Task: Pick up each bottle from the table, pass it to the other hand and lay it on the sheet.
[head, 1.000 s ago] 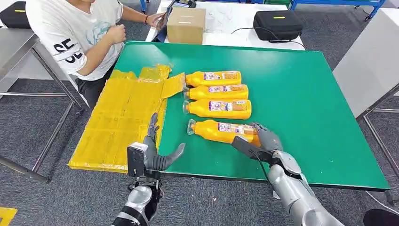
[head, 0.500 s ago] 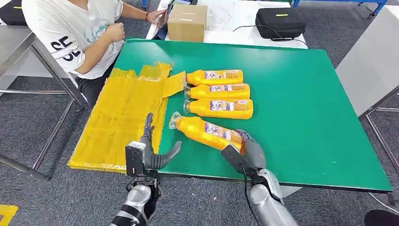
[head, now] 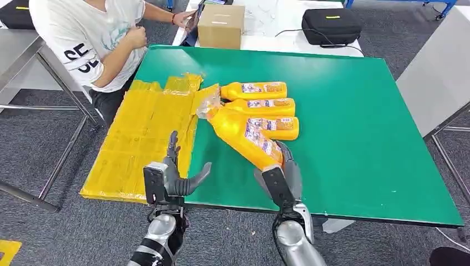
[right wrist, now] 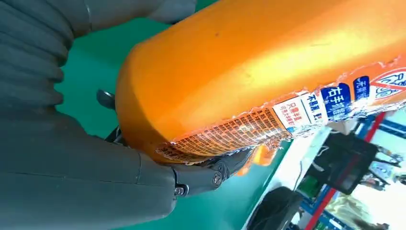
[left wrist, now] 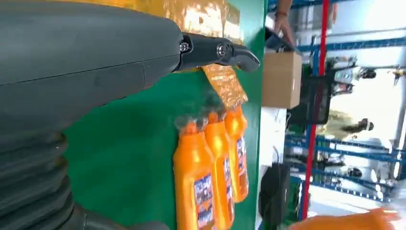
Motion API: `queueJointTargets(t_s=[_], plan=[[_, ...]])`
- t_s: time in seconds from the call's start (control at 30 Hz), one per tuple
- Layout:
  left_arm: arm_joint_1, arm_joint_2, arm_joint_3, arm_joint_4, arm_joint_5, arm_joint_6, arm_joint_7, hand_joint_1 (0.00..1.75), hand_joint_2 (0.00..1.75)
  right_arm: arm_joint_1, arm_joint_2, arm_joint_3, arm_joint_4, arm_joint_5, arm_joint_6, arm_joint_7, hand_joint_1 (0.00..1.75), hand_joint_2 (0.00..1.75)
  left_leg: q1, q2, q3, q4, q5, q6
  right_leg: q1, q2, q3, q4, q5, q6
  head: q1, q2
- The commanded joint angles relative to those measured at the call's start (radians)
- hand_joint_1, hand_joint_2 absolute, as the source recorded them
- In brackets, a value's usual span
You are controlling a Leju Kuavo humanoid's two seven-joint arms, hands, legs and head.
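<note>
My right hand (head: 280, 178) grips the base of an orange bottle (head: 239, 134) and holds it tilted above the green table (head: 354, 111), its clear cap toward the yellow sheet (head: 138, 138). The right wrist view shows the held bottle (right wrist: 268, 72) close up, fingers (right wrist: 191, 179) wrapped under it. Three more orange bottles (head: 260, 105) lie side by side on the table, also seen as bottles (left wrist: 210, 167) in the left wrist view. My left hand (head: 172, 180) hovers open at the table's near edge beside the sheet, fingers spread, holding nothing.
A person in a white shirt (head: 83, 39) sits at the table's far left corner. A cardboard box (head: 220, 26) and a black case (head: 331, 25) stand on the white table behind. A grey surface (head: 438, 72) flanks the right side.
My right hand has lifted the nearest bottle off the table and swung its cap up and toward the left, pulling the base closer to me. The left hand stays about where it was.
</note>
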Motion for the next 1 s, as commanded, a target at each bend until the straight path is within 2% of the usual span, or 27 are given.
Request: queueJointTargets(t_s=[0.03, 0.23, 0.3, 0.37, 0.53, 0.63, 0.73, 0.83, 0.97, 1.0], plan=[[-0.080, 0.022, -0.045, 0.057, 0.101, -0.143, 0.061, 0.00, 1.75, -0.158, 0.043, 0.089, 0.195, -0.070, 0.014, -0.067, 1.75, 1.75, 0.000, 0.003, 0.005, 0.000, -0.002, -0.001, 0.001, 0.003, 0.004, 0.000, -0.001, -0.002, 0.000, 0.000], [-0.083, 0.025, -0.057, 0.050, 0.134, -0.188, 0.069, 0.00, 1.75, -0.184, 0.062, 0.127, 0.241, -0.091, 0.030, -0.077, 1.75, 1.75, 0.000, 0.001, 0.002, -0.001, -0.001, 0.000, 0.000, 0.001, 0.002, 0.000, 0.000, -0.001, 0.000, 0.000], [-0.081, 0.024, -0.059, 0.040, 0.139, -0.192, 0.070, 0.00, 1.75, -0.186, 0.071, 0.136, 0.254, -0.096, 0.033, -0.078, 1.75, 1.75, 0.001, 0.002, 0.007, 0.000, -0.003, -0.001, 0.001, 0.002, 0.006, 0.000, -0.003, -0.002, 0.000, 0.000], [-0.086, 0.022, -0.060, 0.040, 0.160, -0.208, 0.076, 0.00, 1.75, -0.189, 0.084, 0.158, 0.279, -0.112, 0.050, -0.084, 1.75, 1.75, 0.000, 0.001, 0.003, -0.001, -0.001, -0.001, 0.000, 0.001, 0.003, -0.001, -0.001, -0.001, 0.000, 0.000], [-0.090, 0.017, -0.058, 0.027, 0.169, -0.192, 0.060, 0.00, 1.75, -0.173, 0.122, 0.197, 0.343, -0.146, 0.063, -0.090, 1.75, 1.75, 0.001, 0.001, 0.005, 0.000, -0.002, -0.001, 0.001, 0.001, 0.004, 0.000, -0.002, -0.002, 0.000, 0.000], [-0.089, 0.017, -0.064, 0.015, 0.165, -0.170, 0.053, 0.00, 1.75, -0.163, 0.127, 0.221, 0.380, -0.167, 0.071, -0.092, 1.75, 1.75, 0.000, 0.000, 0.001, -0.001, -0.001, -0.001, 0.000, 0.000, 0.000, 0.000, -0.001, -0.001, 0.000, 0.000], [-0.089, 0.018, -0.064, 0.013, 0.172, -0.164, 0.055, 0.00, 1.75, -0.155, 0.129, 0.233, 0.406, -0.189, 0.085, -0.096, 1.75, 1.75, 0.001, -0.001, 0.005, -0.001, -0.002, -0.001, 0.001, -0.001, 0.005, -0.001, -0.002, -0.002, 0.000, 0.000], [-0.087, 0.020, -0.061, 0.007, 0.178, -0.153, 0.049, 0.00, 1.75, -0.137, 0.132, 0.245, 0.420, -0.201, 0.084, -0.101, 1.75, 1.75, 0.000, 0.000, 0.001, -0.001, -0.001, -0.001, 0.000, 0.000, 0.001, -0.001, -0.001, -0.001, 0.000, 0.000], [-0.077, 0.023, -0.057, -0.020, 0.182, -0.145, 0.037, 0.00, 1.75, -0.125, 0.125, 0.246, 0.422, -0.212, 0.086, -0.098, 1.75, 1.75, 0.000, -0.001, 0.004, -0.001, -0.002, -0.001, 0.000, 0.000, 0.004, -0.001, -0.002, -0.002, 0.000, 0.000], [-0.073, 0.026, -0.056, -0.031, 0.182, -0.144, 0.036, 0.16, 1.75, -0.124, 0.121, 0.244, 0.421, -0.213, 0.084, -0.096, 1.75, 1.75, 0.000, -0.001, 0.002, -0.001, -0.001, -0.001, 0.000, -0.001, 0.002, -0.001, -0.002, -0.001, 0.000, 0.000]])
